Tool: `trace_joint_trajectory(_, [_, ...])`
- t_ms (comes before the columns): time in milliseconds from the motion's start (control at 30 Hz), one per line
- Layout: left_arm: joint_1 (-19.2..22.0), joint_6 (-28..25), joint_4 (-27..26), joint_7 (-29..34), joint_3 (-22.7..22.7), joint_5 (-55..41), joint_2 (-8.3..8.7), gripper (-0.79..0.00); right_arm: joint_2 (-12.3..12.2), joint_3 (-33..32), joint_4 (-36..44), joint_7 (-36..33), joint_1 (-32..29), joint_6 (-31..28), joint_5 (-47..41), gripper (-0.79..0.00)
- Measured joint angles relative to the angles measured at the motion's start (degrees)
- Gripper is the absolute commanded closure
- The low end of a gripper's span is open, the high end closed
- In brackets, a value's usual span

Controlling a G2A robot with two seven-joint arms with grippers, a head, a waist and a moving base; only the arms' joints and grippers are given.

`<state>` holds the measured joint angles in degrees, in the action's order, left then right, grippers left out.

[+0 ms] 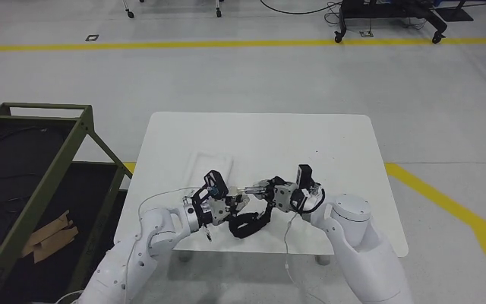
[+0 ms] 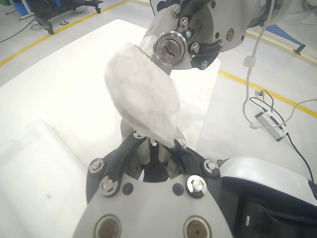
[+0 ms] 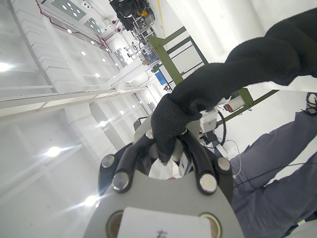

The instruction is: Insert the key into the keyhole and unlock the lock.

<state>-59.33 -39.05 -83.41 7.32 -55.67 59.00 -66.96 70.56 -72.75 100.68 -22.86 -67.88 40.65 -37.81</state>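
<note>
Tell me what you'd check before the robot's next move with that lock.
1. Lock gripped by right gripper: ok.
2. Keyhole faces left gripper: ok.
3. Left gripper shut on white fluffy bundle: ok.
4. Key tip lined up with keyhole: cannot tell, bundle hides it.
5. Key in keyhole: not ok, slot looks empty.
</note>
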Motion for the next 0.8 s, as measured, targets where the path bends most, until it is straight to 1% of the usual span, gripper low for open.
trace_joint_trajectory(233, [-0.3,3.7,0.7,-0.2,-1.8,-0.3,0.02,0.000,0.0,-0.7,-0.4,1.9,0.2,-0.4,-1.5,0.000])
trace_joint_trajectory(333, [-1.2,4.0,1.1,-0.2,-4.2,-1.7,0.46,0.000,0.0,-1.5,-0.7,3.0,0.4,-0.5,-2.5,0.000])
trace_joint_trajectory(400, [-2.5,3.9,0.7,-0.6,-6.4,-2.0,0.96,0.000,0.0,-2.0,-1.3,4.1,0.6,-0.3,-2.9,0.000])
trace_joint_trajectory(433, [-3.2,4.0,0.2,-1.2,-7.5,-2.1,1.20,-0.231,0.0,-2.0,-1.7,4.8,0.7,0.0,-2.9,0.000])
trace_joint_trajectory(467, [-4.5,4.2,-0.6,-2.3,-9.1,-2.6,1.50,-0.785,0.0,-1.9,-2.5,5.8,1.1,0.4,-2.7,0.000])
trace_joint_trajectory(567, [-8.2,5.5,-4.0,-6.8,-13.0,-4.5,2.05,-0.785,0.2,-0.2,-4.7,7.5,2.7,2.3,-1.4,0.000])
trace_joint_trajectory(600, [-8.9,5.6,-4.8,-7.8,-13.4,-4.8,2.09,-0.785,0.2,0.6,-5.3,8.0,3.3,2.6,-0.4,0.000])
trace_joint_trajectory(800, [-8.7,5.6,-4.5,-7.5,-13.3,-4.7,2.08,-0.785,0.6,6.5,-9.5,11.1,6.4,4.4,6.4,0.000])
